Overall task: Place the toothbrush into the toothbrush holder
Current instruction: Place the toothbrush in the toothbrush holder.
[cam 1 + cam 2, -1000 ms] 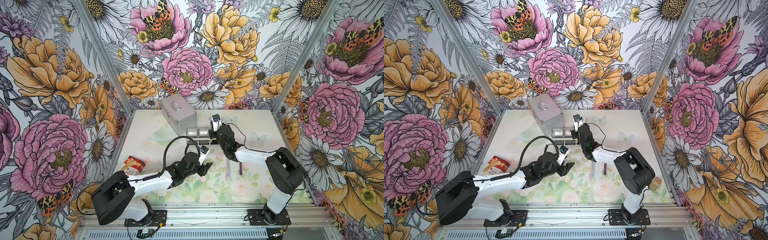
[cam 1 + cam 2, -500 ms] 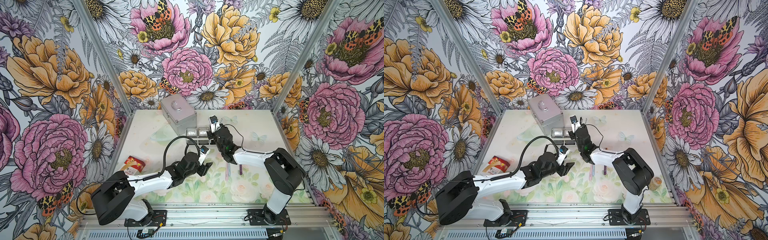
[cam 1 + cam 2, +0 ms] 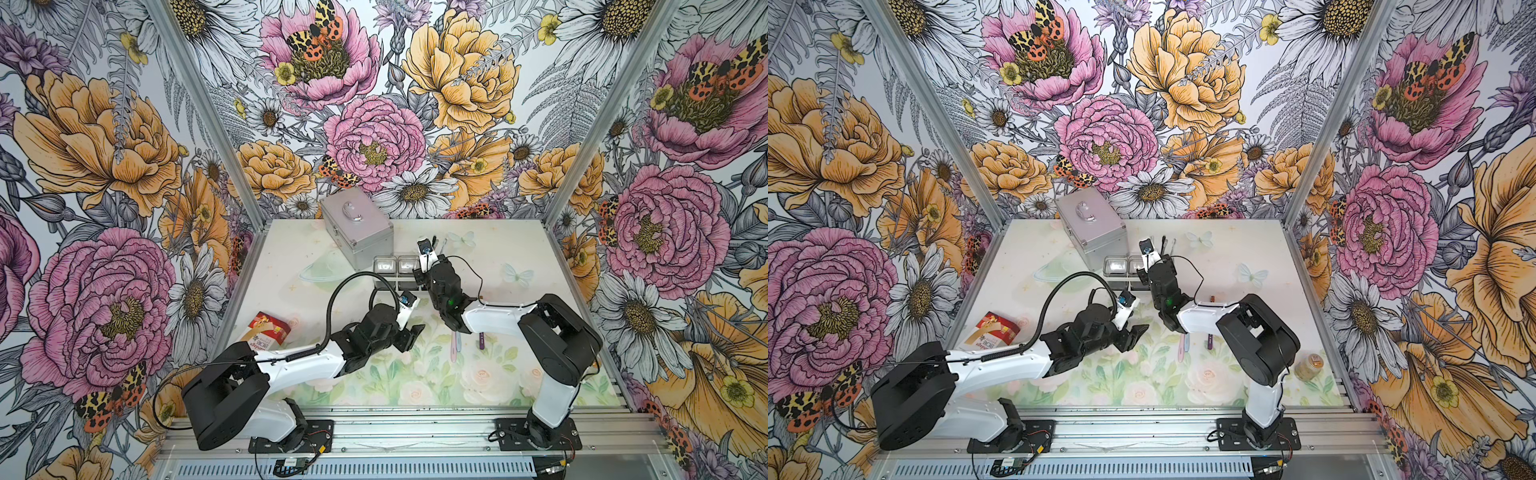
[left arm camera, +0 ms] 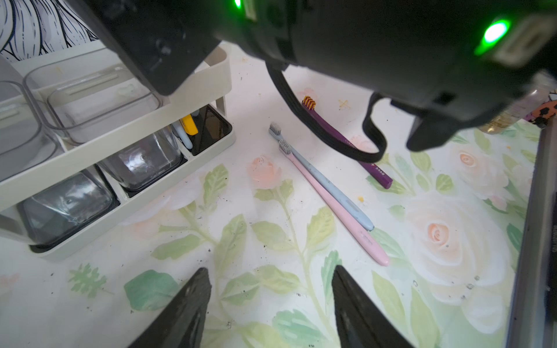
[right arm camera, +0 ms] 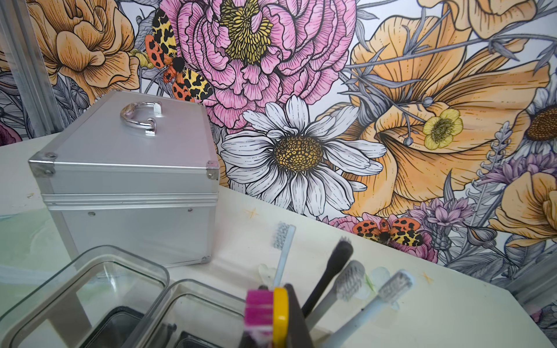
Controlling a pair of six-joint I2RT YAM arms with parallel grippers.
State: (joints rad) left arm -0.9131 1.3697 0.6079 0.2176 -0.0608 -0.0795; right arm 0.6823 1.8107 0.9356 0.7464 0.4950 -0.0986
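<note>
**Left jaws apart over the mat, right jaws together at the holder**

Low in the left wrist view, the left gripper [image 4: 268,304] hangs above the floral mat [image 4: 241,241]. Its two dark fingers [image 4: 187,310] stand well apart, holding and touching nothing.

Past it, right of centre in that view, a pink toothbrush [image 4: 331,208] and a pale blue toothbrush [image 4: 319,177] lie side by side and touching. A purple toothbrush [image 4: 346,141] lies just beyond them.

At the centre of a top view, the right gripper [image 3: 420,277] points almost level over the right end of the toothbrush holder [image 3: 395,264]. Its jaws are together. At the bottom of the right wrist view a yellow toothbrush [image 5: 281,313] sits blurred right at them, and I cannot tell whether it is pinched. Its lower end shows in the holder's end compartment, at the left of the left wrist view. Other brushes stand beside it.

Farthest back, upper left of the holder, sits the silver case [image 3: 357,228].
</note>
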